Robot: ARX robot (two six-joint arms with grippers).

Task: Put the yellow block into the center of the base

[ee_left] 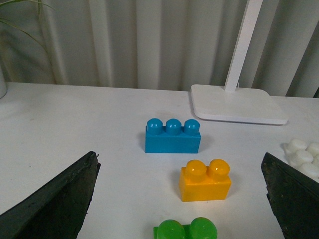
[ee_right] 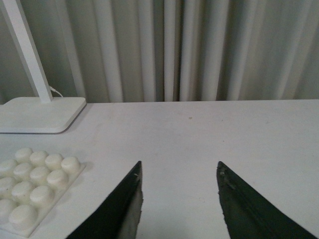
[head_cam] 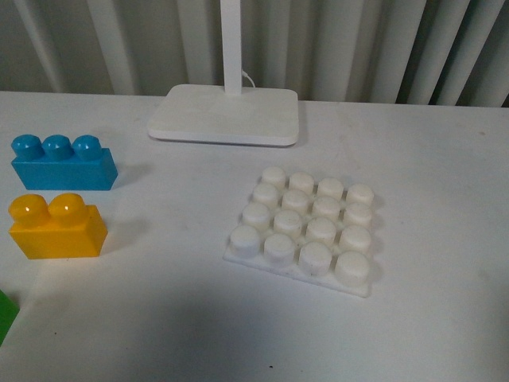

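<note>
While nothing grips it, yellow block: stands upright on the desk, studs up, at the left of the front view and well apart from the base.
Why it sits so: with its studs up and its long faces free, it looks ready for a grasp across those faces; I judge the pickup is not yet begun.
Base: lies flat on the desk right of centre, turned slightly askew; all sixteen studs are bare, so the middle four are free to take the block.
Left end effector: spread wide and empty, held back from the yellow block, which shows ahead between its fingers; being on the block's side, it is the likely arm to fetch it.
Right end effector: parted and holding nothing, beside the base, not over it.
Neighbours: blue brick just behind the yellow block, green brick near its front at the picture's edge; both could crowd the approach.
Lamp foot: behind the base, apart from it.
Containers: none in view; nothing rests on the base.
</note>
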